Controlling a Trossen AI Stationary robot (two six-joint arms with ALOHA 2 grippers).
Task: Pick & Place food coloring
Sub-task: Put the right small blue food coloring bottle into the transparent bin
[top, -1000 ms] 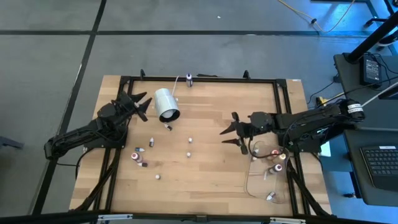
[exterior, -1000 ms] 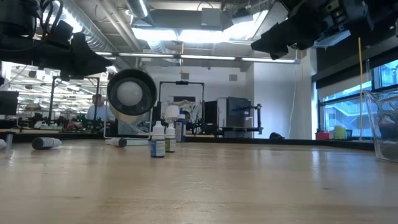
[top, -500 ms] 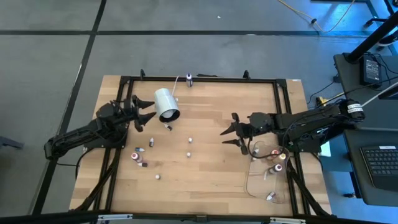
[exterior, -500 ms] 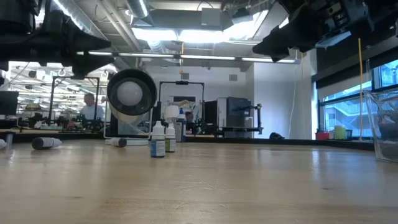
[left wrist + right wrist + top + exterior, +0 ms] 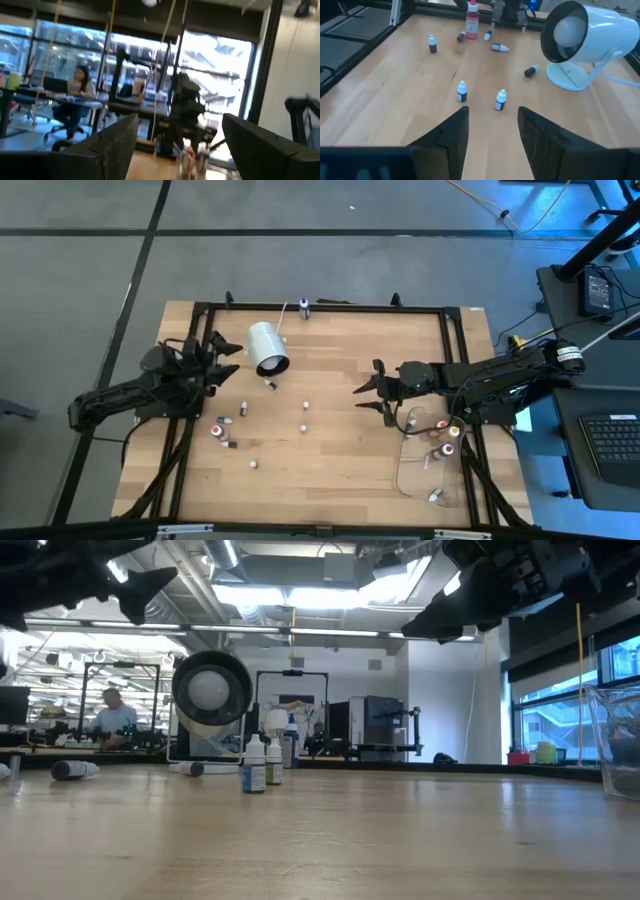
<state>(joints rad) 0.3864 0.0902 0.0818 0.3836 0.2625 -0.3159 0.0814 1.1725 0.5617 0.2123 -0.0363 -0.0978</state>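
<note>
Several tiny food coloring bottles are scattered over the wooden table (image 5: 340,470). Two stand upright at its middle (image 5: 305,404) (image 5: 462,92), and others stand or lie at the left (image 5: 221,423). A few more are in the clear container (image 5: 430,475) at the right. My left gripper (image 5: 222,357) is open and raised near the left edge beside the white cylinder (image 5: 267,347), its fingers pointing up into the room (image 5: 180,150). My right gripper (image 5: 365,395) hangs open above the table right of centre, with nothing between its fingers (image 5: 492,132).
The white cylinder stands on a round foot (image 5: 567,77), its cable trailing toward the far edge. A taller red bottle (image 5: 472,20) stands among the bottles at the left. A black frame (image 5: 320,308) runs around the table. People sit in the room beyond (image 5: 80,90).
My left gripper has risen, tipped its fingers upward and moved a little toward the table's near edge. My right gripper has kept still. No bottle has moved.
</note>
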